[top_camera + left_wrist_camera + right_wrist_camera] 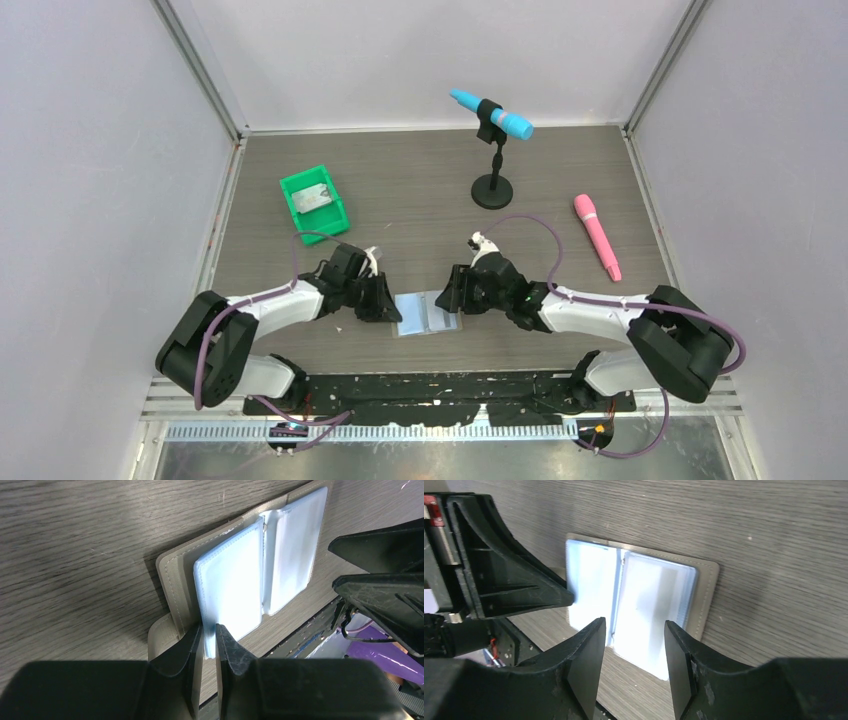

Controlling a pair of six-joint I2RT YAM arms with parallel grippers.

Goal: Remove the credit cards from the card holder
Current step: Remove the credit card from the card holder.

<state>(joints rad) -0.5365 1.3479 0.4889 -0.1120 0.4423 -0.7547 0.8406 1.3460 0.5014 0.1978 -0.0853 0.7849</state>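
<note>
The card holder [425,313] lies open on the table between my two grippers, grey cover down and pale blue pockets [230,590] up. My left gripper [209,630] is shut on the near edge of the left pocket leaf, lifting it slightly. My right gripper [634,625] stands open just above the near edge of the right pocket [649,600], touching nothing. A faint greyish rectangle, perhaps one of the credit cards [674,592], shows inside that pocket. One grey card [313,199] lies in the green bin.
The green bin [338,212] sits at the back left. A blue microphone on a black stand [492,120] is at the back centre, and a pink microphone [597,235] lies at the right. Walls enclose the table on three sides.
</note>
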